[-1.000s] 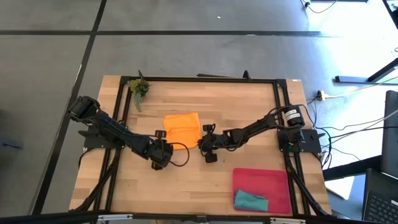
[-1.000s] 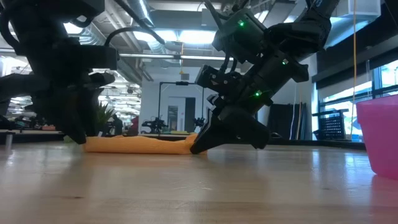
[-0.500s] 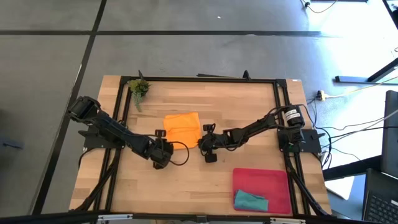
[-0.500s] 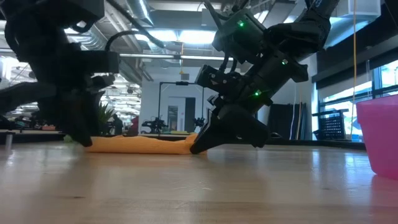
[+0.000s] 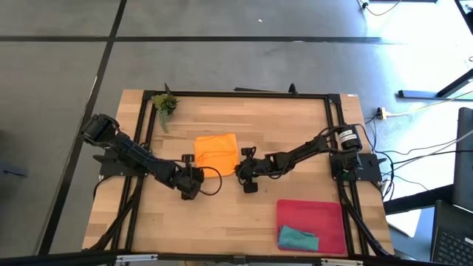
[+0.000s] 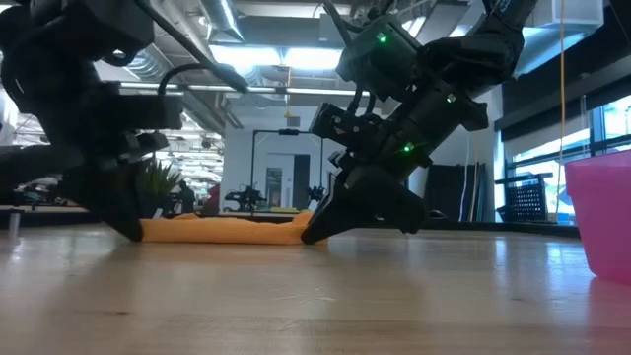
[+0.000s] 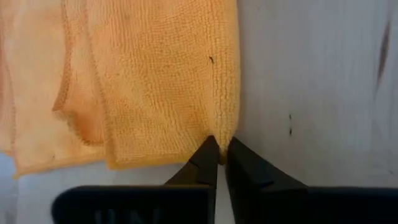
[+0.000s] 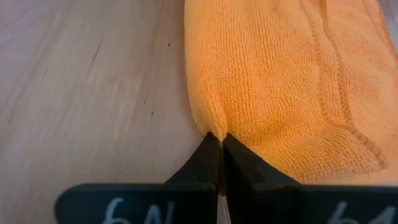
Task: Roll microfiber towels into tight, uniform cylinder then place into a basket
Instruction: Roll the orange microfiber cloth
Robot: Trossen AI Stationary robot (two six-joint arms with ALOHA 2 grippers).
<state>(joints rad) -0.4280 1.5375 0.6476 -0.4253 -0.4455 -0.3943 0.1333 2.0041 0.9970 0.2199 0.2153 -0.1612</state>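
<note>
1. High view: we find the orange towel (image 5: 216,152) lying folded flat at the middle of the worktop (image 5: 244,118), not yet rolled. The left claw (image 5: 194,174) sits at its near-left corner and the right claw (image 5: 240,171) at its near-right corner. The basket (image 5: 310,212) stands at the near right, well apart from the orange towel, with the teal towel (image 5: 298,239) bunched inside at its near-left end. A plant sprig (image 5: 165,105) lies at the far-left corner, clear of the work.

2. Low view: we see the orange towel (image 6: 222,230) as a low flat strip on the worktop (image 6: 315,296), with a claw pressed down at each end of it. One wall of the basket (image 6: 599,212) shows at the right edge.

3. Left wrist view: the left claw (image 7: 218,151) has its fingers drawn nearly together on a corner of the orange towel (image 7: 149,81), a small tuck of cloth pinched between the tips.

4. Right wrist view: the right claw (image 8: 216,144) is fully closed on the edge of the orange towel (image 8: 280,81), which puckers at the tips.

5. Assessment: we judge one towel delivered to the basket, though whether it is a tight cylinder we cannot tell. The orange towel is gripped at both near corners; rolling and placing it remain.
</note>
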